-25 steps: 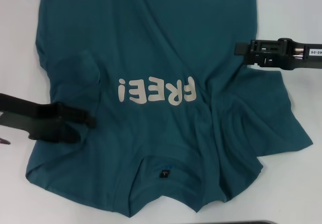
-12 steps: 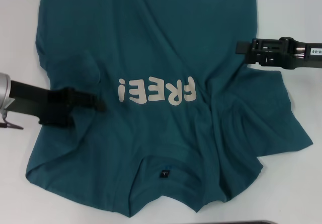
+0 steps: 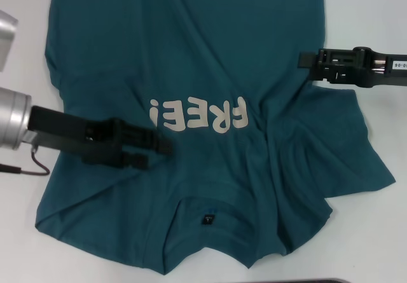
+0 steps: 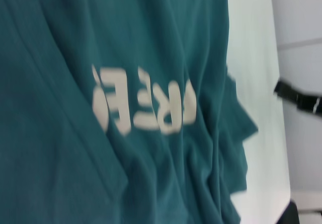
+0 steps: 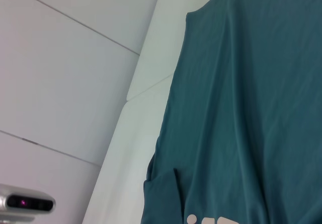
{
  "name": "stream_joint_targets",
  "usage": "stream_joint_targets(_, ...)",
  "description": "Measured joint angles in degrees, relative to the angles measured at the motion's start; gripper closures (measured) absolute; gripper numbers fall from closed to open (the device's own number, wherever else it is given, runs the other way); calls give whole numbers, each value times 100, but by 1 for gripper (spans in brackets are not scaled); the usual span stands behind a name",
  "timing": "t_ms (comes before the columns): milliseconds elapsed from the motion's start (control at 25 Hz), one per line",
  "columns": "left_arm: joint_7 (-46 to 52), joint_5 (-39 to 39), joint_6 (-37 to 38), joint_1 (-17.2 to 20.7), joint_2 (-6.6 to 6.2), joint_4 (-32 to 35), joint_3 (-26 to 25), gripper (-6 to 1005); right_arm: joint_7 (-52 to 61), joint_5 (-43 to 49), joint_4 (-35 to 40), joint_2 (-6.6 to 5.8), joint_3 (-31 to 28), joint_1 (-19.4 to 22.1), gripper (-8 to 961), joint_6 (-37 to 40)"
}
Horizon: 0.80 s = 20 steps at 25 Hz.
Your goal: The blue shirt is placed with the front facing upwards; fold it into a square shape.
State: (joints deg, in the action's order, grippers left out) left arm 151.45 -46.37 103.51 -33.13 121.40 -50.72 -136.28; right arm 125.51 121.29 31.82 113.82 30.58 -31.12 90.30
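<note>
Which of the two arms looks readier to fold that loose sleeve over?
Probably the right. Its hand sits at the shirt's edge just above the spread-out sleeve. The left hand is over the chest by the lettering, far from that sleeve.

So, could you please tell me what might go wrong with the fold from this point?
1. The left tool is over the blue shirt just below the FREE! lettering; the fold there may land crooked.
2. The cloth by the right sleeve is heavily wrinkled, so creases could get trapped in the square.
3. The right tool sits at the shirt's edge and might snag it.
</note>
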Motion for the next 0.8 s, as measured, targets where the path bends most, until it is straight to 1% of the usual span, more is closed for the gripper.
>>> stream_joint_targets(80,0,23,4,8,18,25,110,230,0,0,0,2,0,-3,218,-3)
stream_joint_targets(160,8,30,-27,19,15,18,114,231,0,3,0,5,1,-4,219,-4)
stream_joint_targets(200,8,20,-34,27,-1,-10,58,231,-1,6,0,5,0,-2,220,-4)
stream_joint_targets(280,-139,-71,23,53,-77,-77,-161,232,-24,10,0,4,1,8,221,-4)
stream_joint_targets(400,-978,-315,435,102,-206,-60,-592,232,-165,30,0,-8,15,27,223,9)
stream_joint_targets(480,-2075,-563,834,208,-214,-26,-862,233,-454,28,1,-16,13,33,224,57)
stream_joint_targets(560,-3213,-765,1011,423,-133,-14,-972,233,-857,-9,28,-17,-8,43,225,104)
stream_joint_targets(640,-4286,-1000,1048,735,29,7,-992,233,-1407,-74,64,-12,-28,66,226,140)
stream_joint_targets(720,-4834,-1202,1053,936,134,82,-996,232,-1716,-110,66,-7,-42,78,227,158)
stream_joint_targets(800,-5177,-1335,1063,1057,172,293,-999,231,-1779,-107,67,-19,-37,70,228,107)
